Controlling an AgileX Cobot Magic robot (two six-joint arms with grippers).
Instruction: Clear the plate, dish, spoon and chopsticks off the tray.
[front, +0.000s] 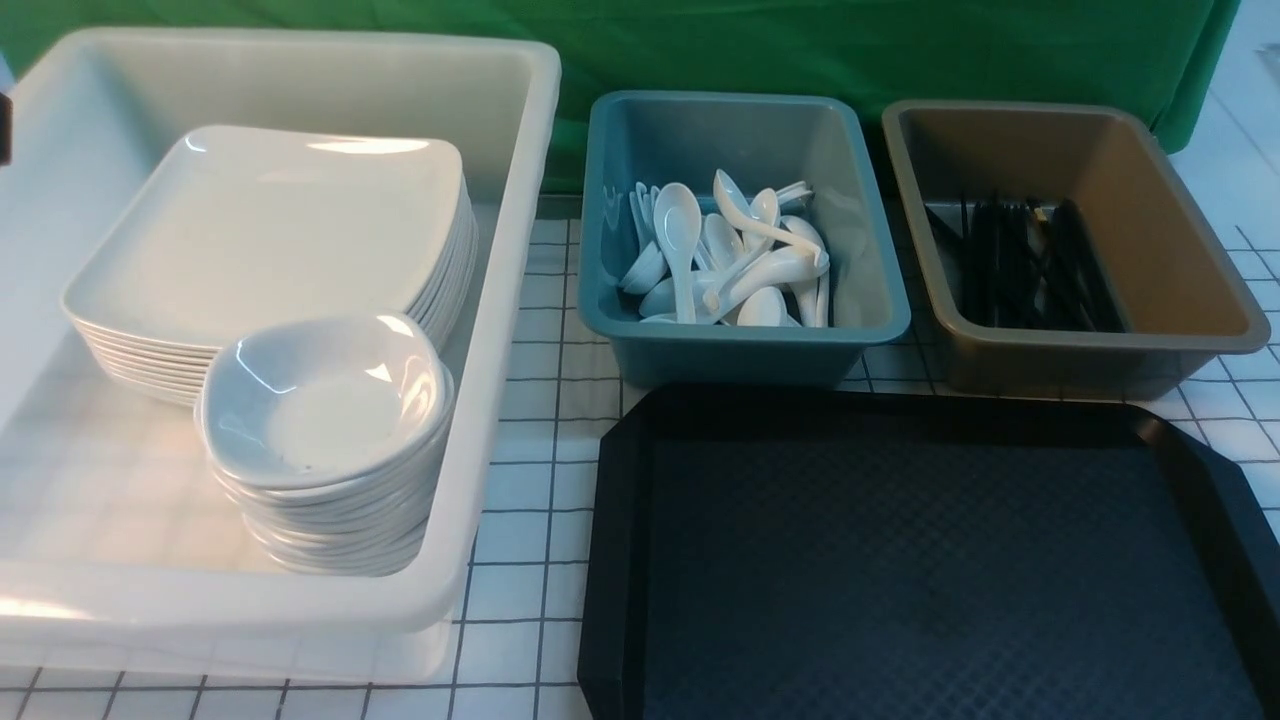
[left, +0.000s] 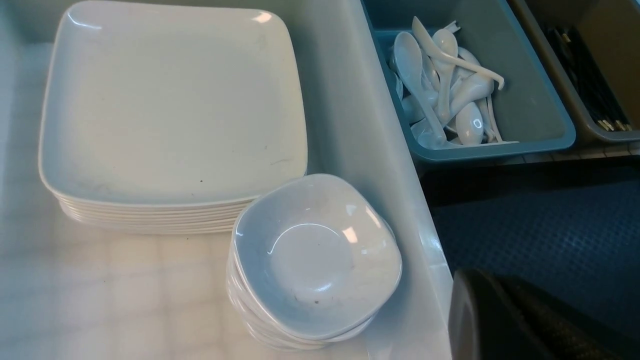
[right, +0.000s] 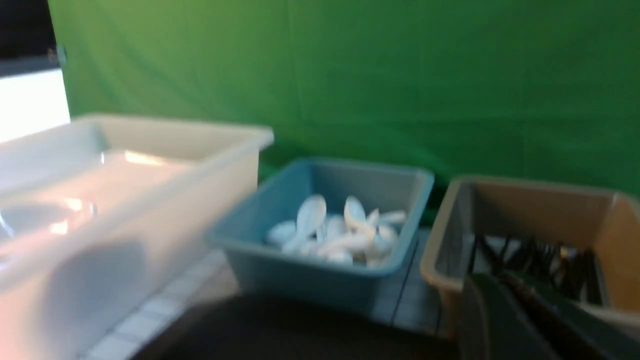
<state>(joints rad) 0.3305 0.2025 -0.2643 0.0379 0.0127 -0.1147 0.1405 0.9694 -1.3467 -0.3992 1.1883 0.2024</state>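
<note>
Tray (front: 930, 560) bare beneath left pincer (left: 505, 320), pressed together; right pincer (right: 520, 320) gap unclear.

My black tray (front: 930, 560) showed a diamond-textured surface with a bluish sheen. Glossy white plates (front: 270, 225) and dishes (front: 320, 400) sat in a translucent white tub (front: 500, 300). White spoons (front: 730, 260) filled a teal bin (front: 870, 320); black chopsticks (front: 1030, 265) lay in a brown bin (front: 1200, 290). The tabletop (front: 530, 500) wore a white-and-grey grid before a green backdrop (front: 800, 50).
</note>
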